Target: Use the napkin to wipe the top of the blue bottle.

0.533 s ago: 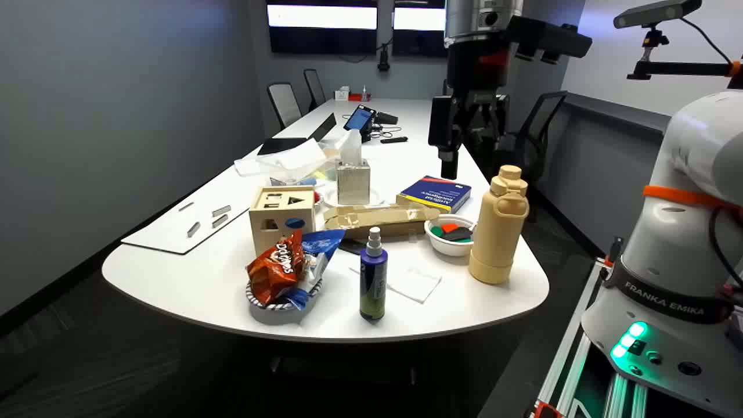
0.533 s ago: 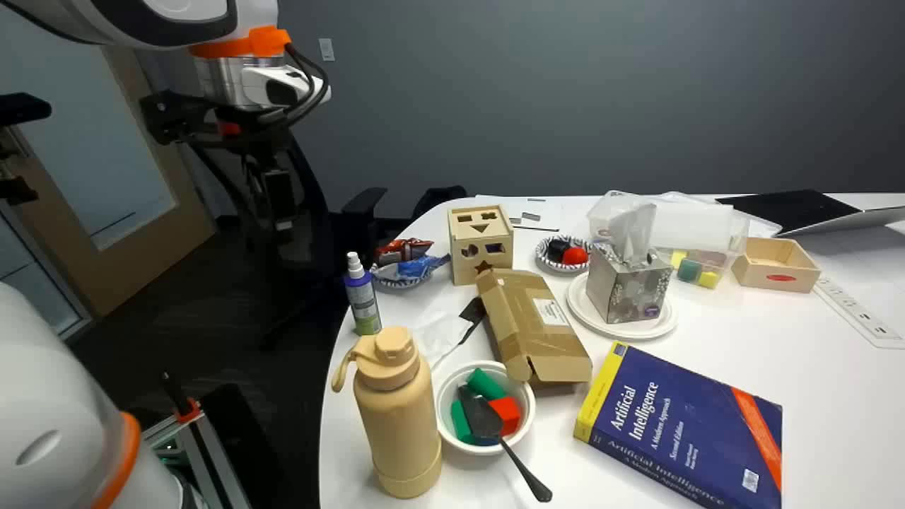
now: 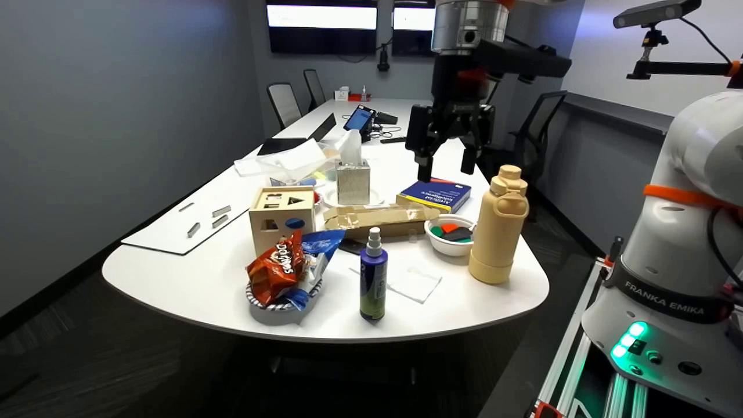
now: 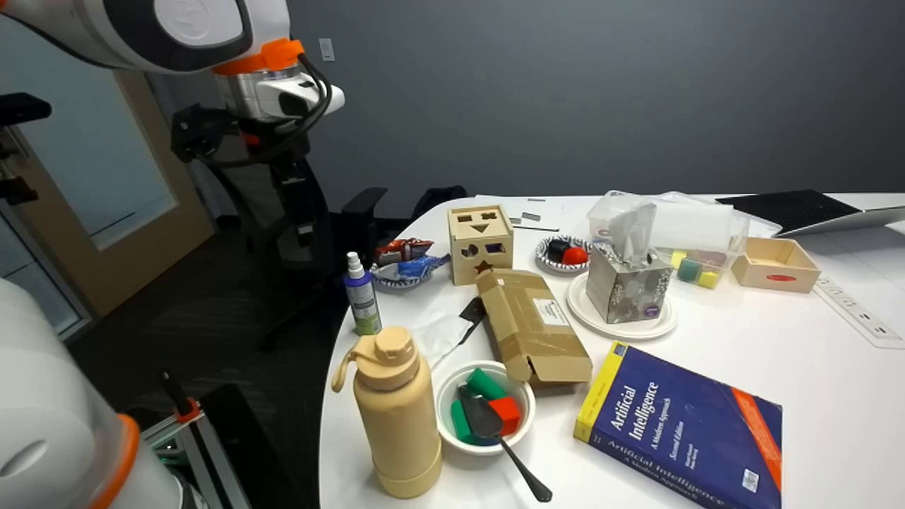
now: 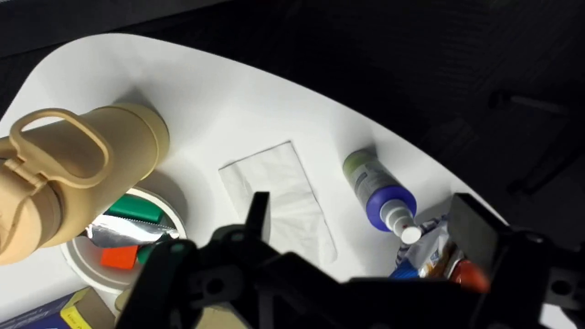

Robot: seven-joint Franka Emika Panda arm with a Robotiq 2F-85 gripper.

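White bowl point(image 3: 450, 248): red block point(image 4: 505, 414), green blocks point(image 4: 485, 384), serving utensil point(image 4: 483, 418) resting over the rim. Patterned dish point(image 3: 273, 305): red snack bag point(image 3: 277, 271), blue snack bag point(image 3: 321, 242). Tissue box point(image 3: 353, 187): tissue point(image 3: 351, 150) poking out the top. End effector point(image 3: 446, 167): fingers spread wide, nothing held, up in the air clear of tabletop point(image 3: 464, 307). Napkin point(image 5: 285, 196) lies flat between blue bottle point(image 3: 373, 284) and tan bottle point(image 3: 499, 238); blue bottle upright near the edge. Wrist view: one finger blocks part of napkin, tan bottle is cut off at frame edge and covers part of bowl. Blue bottle label unreadable.
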